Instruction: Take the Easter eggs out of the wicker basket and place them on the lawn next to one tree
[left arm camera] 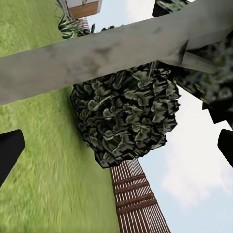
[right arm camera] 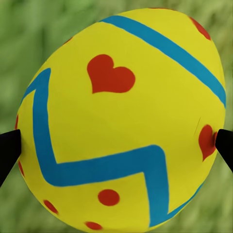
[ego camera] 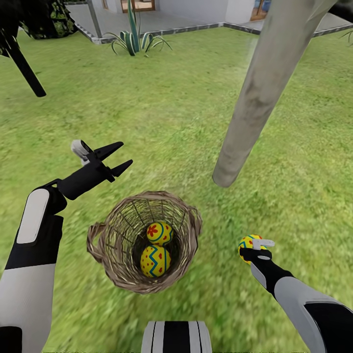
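The brown wicker basket (ego camera: pixel 110 267) stands on the lawn (ego camera: pixel 162 113) just in front of me. Two yellow Easter eggs lie inside it, one (ego camera: pixel 160 233) behind the other (ego camera: pixel 155 261). My right gripper (ego camera: pixel 251 248) is shut on the third egg (ego camera: pixel 246 241), low over the grass to the right of the basket. In the right wrist view this egg (right arm camera: pixel 121 116) sits between the dark fingertips (right arm camera: pixel 9 148). My left gripper (ego camera: pixel 120 158) hangs open and empty above the grass, up and left of the basket. The pale tree trunk (ego camera: pixel 264 93) meets the ground right of the basket, beyond the held egg.
A thin black trunk (ego camera: pixel 24 68) leans at the far left. A spiky green plant (ego camera: pixel 132 39) grows at the lawn's far edge beside grey paving (ego camera: pixel 147 22). The left wrist view looks past the pale trunk (left arm camera: pixel 97 58) to dark foliage (left arm camera: pixel 126 116) and a wooden fence (left arm camera: pixel 136 199).
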Controlling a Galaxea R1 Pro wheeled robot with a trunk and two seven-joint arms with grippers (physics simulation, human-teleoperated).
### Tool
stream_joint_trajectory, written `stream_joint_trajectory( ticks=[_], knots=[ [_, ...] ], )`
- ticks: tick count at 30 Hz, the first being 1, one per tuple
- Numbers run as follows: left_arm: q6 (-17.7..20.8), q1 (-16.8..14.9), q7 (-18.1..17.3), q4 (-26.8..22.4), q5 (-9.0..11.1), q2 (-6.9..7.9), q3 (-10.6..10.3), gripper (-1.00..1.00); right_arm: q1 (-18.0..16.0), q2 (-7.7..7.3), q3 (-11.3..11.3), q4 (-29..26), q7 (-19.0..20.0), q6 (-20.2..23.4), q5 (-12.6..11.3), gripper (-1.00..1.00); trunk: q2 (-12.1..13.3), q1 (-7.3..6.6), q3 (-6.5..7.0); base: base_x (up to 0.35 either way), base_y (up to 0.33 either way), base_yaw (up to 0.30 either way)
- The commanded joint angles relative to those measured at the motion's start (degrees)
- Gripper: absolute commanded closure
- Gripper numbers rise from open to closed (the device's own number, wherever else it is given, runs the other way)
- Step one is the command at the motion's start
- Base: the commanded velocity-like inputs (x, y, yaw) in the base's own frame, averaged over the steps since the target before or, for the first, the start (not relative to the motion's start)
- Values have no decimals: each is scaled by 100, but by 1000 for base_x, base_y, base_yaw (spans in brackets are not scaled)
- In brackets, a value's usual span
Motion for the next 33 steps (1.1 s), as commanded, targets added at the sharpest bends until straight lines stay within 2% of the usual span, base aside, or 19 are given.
stream_joint_trajectory(
  ticks=[1,33],
  knots=[
    [20,-3,-56,3,-54,0,7,-100,-2,-1,28,0,-15,-7,-41,100,-1,-1,-13,0,0,0],
    [20,-3,-58,3,-48,-2,0,-100,-2,-11,19,-8,-15,-25,-41,100,-1,-1,-310,0,0,0]
  ],
)
